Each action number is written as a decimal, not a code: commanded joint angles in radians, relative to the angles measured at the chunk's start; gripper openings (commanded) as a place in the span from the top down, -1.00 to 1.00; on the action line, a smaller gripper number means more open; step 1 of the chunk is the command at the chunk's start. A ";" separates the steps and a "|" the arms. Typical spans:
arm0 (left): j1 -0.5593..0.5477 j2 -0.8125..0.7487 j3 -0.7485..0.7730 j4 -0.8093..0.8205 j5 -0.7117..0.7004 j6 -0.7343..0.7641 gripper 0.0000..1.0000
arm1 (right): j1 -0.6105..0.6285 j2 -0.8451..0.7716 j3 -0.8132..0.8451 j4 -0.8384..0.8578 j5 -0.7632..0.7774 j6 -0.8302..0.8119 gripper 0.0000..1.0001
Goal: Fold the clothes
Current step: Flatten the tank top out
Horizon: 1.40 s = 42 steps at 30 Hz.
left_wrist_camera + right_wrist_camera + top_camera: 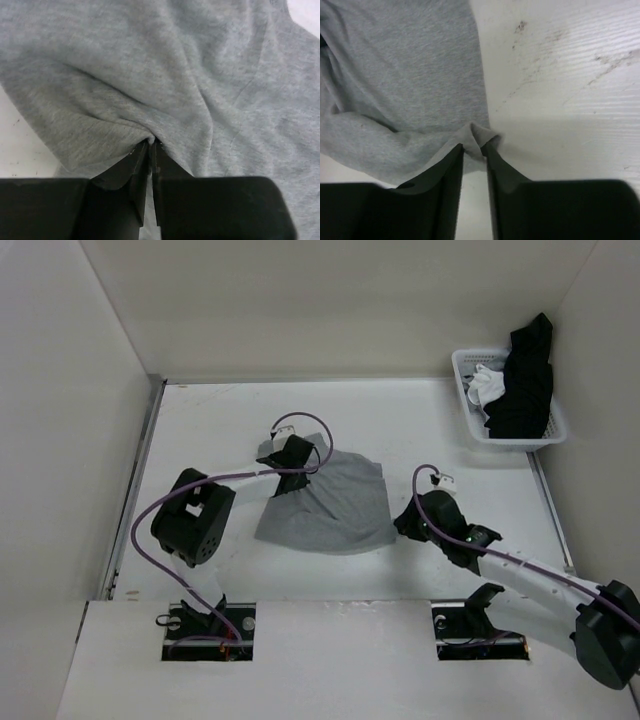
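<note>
**At both edges of the grey top (335, 505)**

On the side away from the white basket (462, 370), the left gripper (151, 146) is clamped on a raised pleat, creases fanning outward. Nearer the basket, the right gripper (474, 147) stands partly apart, a curled hem corner lying between its tips. Heathered, plain knit lies rumpled on the table (200, 420), well apart from the basket.

The left claw (151, 146) is closed tight on a pinch of grey top (200, 75); the right claw (474, 150) is held low, jaws slightly parted.
</note>
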 commanded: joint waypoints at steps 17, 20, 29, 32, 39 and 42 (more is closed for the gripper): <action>0.183 -0.158 -0.144 0.175 -0.019 -0.003 -0.07 | -0.295 0.724 0.533 0.324 -0.287 -0.138 -0.19; 0.215 -0.101 -0.118 0.225 0.067 -0.007 -0.07 | -0.295 0.789 0.569 0.321 -0.294 -0.120 -0.15; 0.250 -0.042 -0.112 0.391 0.235 -0.056 0.89 | -0.295 0.849 0.591 0.437 -0.367 -0.034 0.97; 0.215 -0.169 -0.148 0.442 0.250 -0.067 1.00 | -0.257 0.650 0.503 0.491 -0.295 -0.073 1.00; 0.077 -0.734 -0.227 0.346 0.099 -0.053 1.00 | -0.050 0.030 0.417 0.225 -0.062 -0.234 0.99; 0.020 -0.939 -0.175 0.221 0.020 -0.023 1.00 | 0.070 -0.166 0.481 0.072 0.058 -0.274 0.99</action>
